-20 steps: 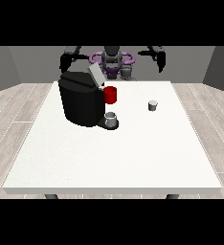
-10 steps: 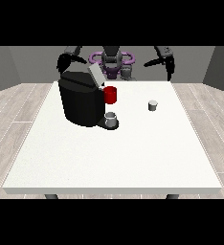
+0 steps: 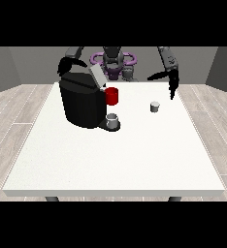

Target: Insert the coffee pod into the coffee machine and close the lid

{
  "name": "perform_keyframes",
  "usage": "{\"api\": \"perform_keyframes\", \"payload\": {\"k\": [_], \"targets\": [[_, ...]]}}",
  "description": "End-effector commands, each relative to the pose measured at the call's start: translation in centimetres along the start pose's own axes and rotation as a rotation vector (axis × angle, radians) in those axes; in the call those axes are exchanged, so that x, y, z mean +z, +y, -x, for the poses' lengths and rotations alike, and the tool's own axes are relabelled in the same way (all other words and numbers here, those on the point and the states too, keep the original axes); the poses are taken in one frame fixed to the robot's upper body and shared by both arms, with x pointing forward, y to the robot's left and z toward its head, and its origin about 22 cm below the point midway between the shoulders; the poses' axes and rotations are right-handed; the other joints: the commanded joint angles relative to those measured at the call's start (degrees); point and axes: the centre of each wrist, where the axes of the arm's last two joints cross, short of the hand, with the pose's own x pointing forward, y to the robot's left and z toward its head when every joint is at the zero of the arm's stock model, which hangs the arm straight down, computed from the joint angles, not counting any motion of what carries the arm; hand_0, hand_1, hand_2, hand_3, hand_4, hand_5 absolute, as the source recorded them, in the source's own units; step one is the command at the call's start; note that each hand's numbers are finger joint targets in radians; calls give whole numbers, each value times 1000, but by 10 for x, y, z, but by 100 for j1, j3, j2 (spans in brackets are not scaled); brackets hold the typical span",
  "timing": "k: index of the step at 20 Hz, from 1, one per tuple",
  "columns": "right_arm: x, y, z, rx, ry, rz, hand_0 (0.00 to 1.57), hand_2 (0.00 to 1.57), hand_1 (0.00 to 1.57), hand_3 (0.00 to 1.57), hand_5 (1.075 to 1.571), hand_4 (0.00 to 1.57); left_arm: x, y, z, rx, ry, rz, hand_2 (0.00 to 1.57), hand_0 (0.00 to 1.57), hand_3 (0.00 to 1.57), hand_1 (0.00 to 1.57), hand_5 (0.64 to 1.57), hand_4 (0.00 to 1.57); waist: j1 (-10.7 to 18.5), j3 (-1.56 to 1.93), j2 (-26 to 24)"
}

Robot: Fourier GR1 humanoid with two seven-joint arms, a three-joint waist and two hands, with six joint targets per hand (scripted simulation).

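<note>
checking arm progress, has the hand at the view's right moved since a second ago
Yes. The hand at the view's right has swung outward and down, and now hangs nearer the coffee pod, judged against the table.

The robot's torso (image 3: 113,62) sits at the view's top, both arms raised and spread outward. The arm at the view's right (image 3: 166,57) bends at the elbow and slopes down, ending in a black hand (image 3: 171,80) whose fingers point downward and look fairly straight (the thumb seems to stick out sideways toward the torso). The arm at the view's left (image 3: 72,53) curves down to a hand (image 3: 64,66) whose fingers cannot be made out.
</note>
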Motion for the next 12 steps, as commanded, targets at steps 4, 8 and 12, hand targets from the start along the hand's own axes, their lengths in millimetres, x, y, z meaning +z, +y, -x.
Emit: {"api": "perform_keyframes", "payload": {"k": [4,8,12], "targets": [[0,8,0,15,28,-6,0,0,0,0,1571,352,-15,15,13,-52,86,-26,0,0,0,0,1571,0,-75,0,177],[-19,31,-22,24,-4,-17,0,0,0,0,1571,372,-33,8,0,-120,86,-15,0,0,0,0,1571,0,-145,-3,463],[-29,4,-3,42,33,31,0,0,0,0,1571,407,-35,-5,4,-195,78,60,198,0,0,0,1571,0,97,1,451]]}}
